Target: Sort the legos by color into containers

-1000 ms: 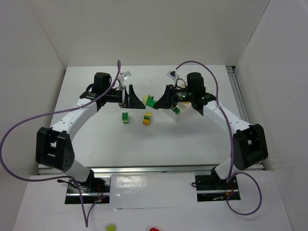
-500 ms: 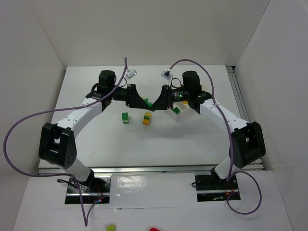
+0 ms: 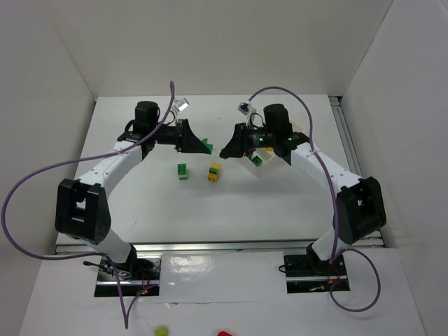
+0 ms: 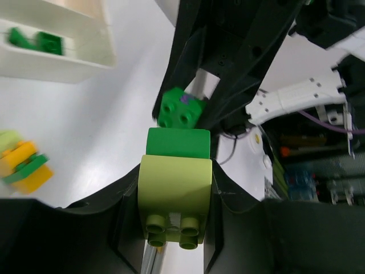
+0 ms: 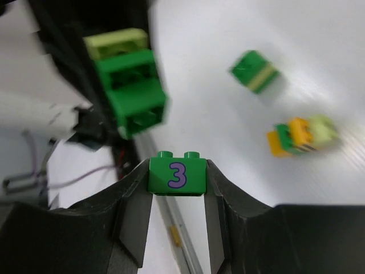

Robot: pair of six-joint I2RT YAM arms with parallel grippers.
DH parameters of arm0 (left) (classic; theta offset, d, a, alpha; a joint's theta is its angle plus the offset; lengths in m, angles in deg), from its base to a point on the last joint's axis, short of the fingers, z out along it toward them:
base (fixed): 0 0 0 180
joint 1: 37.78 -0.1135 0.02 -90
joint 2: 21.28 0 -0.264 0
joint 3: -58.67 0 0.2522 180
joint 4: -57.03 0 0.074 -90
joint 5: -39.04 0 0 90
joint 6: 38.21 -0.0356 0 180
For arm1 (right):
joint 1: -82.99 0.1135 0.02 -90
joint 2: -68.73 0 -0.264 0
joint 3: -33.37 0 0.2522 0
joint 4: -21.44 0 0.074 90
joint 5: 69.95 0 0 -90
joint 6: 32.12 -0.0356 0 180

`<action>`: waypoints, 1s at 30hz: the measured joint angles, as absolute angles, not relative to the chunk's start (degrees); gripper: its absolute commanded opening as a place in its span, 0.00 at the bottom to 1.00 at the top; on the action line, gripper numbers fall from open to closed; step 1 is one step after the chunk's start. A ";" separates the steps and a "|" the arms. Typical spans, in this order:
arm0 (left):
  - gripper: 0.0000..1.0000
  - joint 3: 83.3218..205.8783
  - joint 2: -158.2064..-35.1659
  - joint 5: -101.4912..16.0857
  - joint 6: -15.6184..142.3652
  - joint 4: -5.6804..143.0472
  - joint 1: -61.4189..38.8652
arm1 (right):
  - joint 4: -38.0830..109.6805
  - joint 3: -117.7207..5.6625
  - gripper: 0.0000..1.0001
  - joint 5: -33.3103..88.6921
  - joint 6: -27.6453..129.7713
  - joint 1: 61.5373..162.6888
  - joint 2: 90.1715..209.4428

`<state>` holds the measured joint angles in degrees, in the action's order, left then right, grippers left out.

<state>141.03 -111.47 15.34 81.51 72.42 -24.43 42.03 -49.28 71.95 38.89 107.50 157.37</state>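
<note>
Two grips, both clenched. Between left gripper (image 3: 199,144) fingers: pale-and-dark green pair (image 4: 174,182), dark end past the fingertips. Between right gripper (image 3: 228,148) fingers: 3 brick (image 5: 176,177), green, studs pointing beyond the tips. Tip facing tip, slightly apart. Below the fingers, on the table (image 3: 140,196): green stack (image 3: 182,171) beside yellow stack (image 3: 213,172). Beyond left fingers, rightward: tray (image 4: 54,63), green bricks inside.

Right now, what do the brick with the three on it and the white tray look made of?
Brick with the three: likely hard moulded plastic, smooth semi-gloss green, crisp studs and printed numeral. White tray: probably plastic too, smooth opaque walls with a soft sheen; blur leaves the finish uncertain.
</note>
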 measured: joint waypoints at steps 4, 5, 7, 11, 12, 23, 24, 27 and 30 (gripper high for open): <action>0.00 141.18 -111.47 11.23 80.00 76.66 -27.14 | 45.79 -48.21 0.18 51.23 36.01 106.76 156.54; 0.00 141.20 -111.47 10.01 79.91 77.53 -27.60 | 46.47 -47.62 0.18 46.40 34.70 106.47 155.99; 0.00 141.20 -111.47 8.02 79.34 79.02 -27.71 | 47.94 -47.00 0.18 36.96 32.62 105.75 155.18; 0.00 141.31 -111.52 5.33 78.93 81.14 -27.12 | 51.74 -50.02 0.18 24.76 31.09 104.92 157.52; 0.00 141.36 -111.54 5.00 78.89 81.51 -26.92 | 52.24 -51.29 0.18 22.68 31.07 104.94 158.90; 0.00 144.00 -113.11 2.05 78.69 84.52 -24.63 | 54.99 -53.50 0.73 14.55 31.44 104.96 168.49; 0.00 144.53 -113.44 1.85 78.69 84.81 -24.48 | 55.26 -53.65 0.78 14.55 31.68 104.99 168.54; 0.00 145.82 -113.90 1.81 78.51 85.11 -24.43 | 55.96 -54.68 0.74 14.49 31.88 105.25 168.40; 0.00 146.47 -113.90 3.73 78.45 84.98 -24.45 | 55.89 -54.94 0.65 14.90 32.18 105.44 166.44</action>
<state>146.47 -113.90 3.73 78.45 84.98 -24.45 55.89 -54.94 14.90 32.18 105.44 166.44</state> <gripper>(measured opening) 0.457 0.699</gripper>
